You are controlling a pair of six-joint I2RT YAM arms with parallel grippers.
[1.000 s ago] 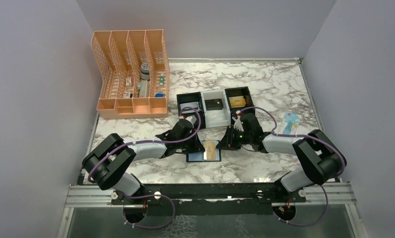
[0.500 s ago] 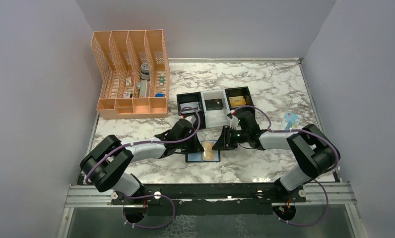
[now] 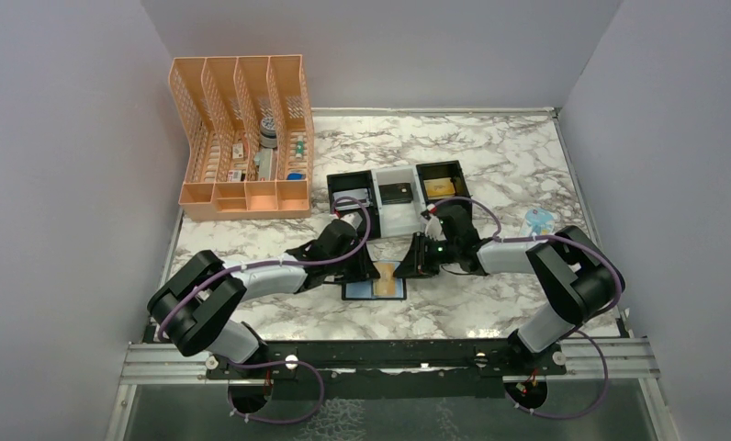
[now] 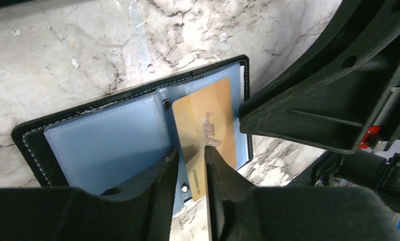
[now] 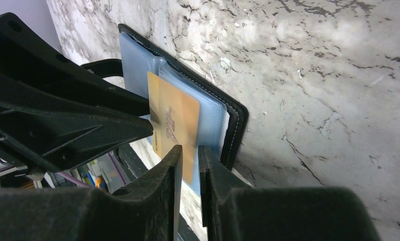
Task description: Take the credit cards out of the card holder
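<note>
Left hand (image 4: pixel 190 150) is opening slightly over the gold card (image 4: pixel 208 115); right hand (image 5: pixel 189 149) is crowding closer, and we cannot tell if it's gripping.

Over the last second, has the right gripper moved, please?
Yes, the right gripper has slid slightly leftward, over the card holder.

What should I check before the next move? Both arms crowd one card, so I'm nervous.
1. Card holder open and flat on the table: ok.
2. Gold card lying within the holder's edges: ok.
3. Left gripper holding the card: cannot tell; jaws narrowly apart at it.
4. Right gripper holding it: cannot tell.
5. Space between the grippers: not ok, very tight.
6. More cards inside: cannot tell.
</note>
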